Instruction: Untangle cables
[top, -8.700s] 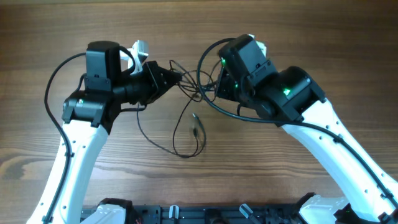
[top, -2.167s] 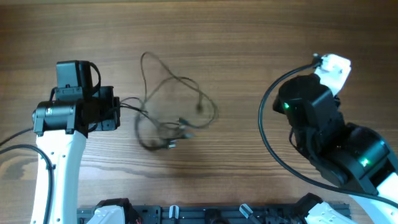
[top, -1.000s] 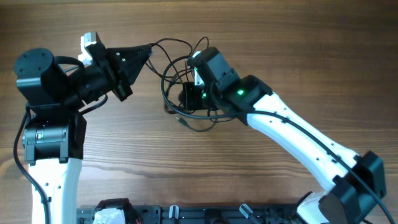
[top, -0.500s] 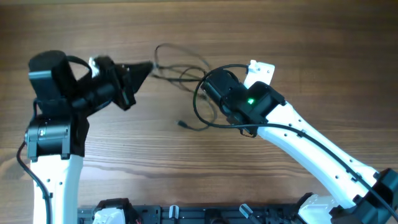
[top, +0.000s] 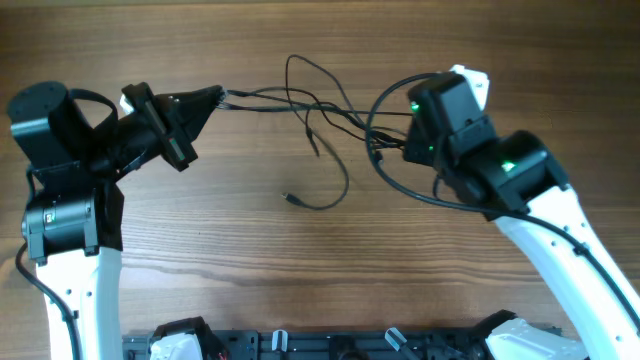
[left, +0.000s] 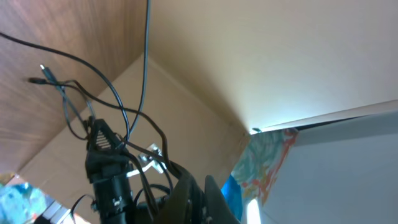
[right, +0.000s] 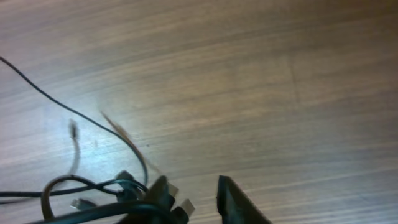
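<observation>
The cables are thin black cords stretched across the back of the wooden table between my two grippers, with crossed loops in the middle. One loop sags forward to a loose plug end. My left gripper is shut on the cables' left end; in the left wrist view its fingers are pressed together with cords running away from them. My right gripper is at the tangle's right end. In the right wrist view its fingers stand apart, with knotted cords and plugs against the left finger.
The right arm's own thick black cable loops beside the tangle. A black rail runs along the table's front edge. Bare wood lies in front of the cables.
My right arm has swung to the right, dragging the tangle out wider. The left gripper has kept its hold and shifted slightly left.
</observation>
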